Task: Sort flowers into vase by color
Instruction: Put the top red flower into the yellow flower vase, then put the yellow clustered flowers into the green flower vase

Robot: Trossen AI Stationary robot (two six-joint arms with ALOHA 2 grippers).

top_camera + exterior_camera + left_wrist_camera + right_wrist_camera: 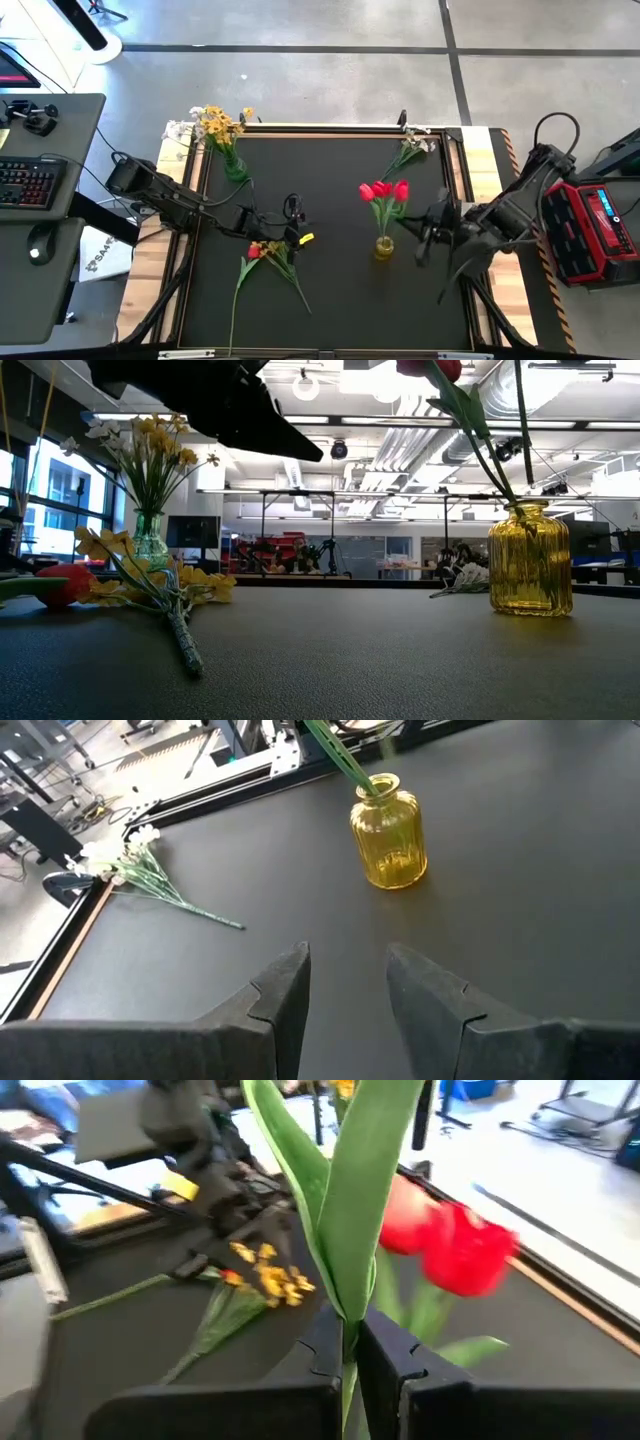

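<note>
Tulip upright in right jaws.

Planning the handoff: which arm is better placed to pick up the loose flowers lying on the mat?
Left. Its open gripper hangs beside the loose flowers, while the right gripper is shut on a tulip stem.

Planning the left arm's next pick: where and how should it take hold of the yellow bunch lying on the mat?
Probably by the bare stem, below the yellow blossoms. The yellow bunch lies flat, so coming straight down with the fingers across the stem suits it. The open left pincer hovers nearby; the red tulip lies close, so stay toward the stem's free end.
</note>
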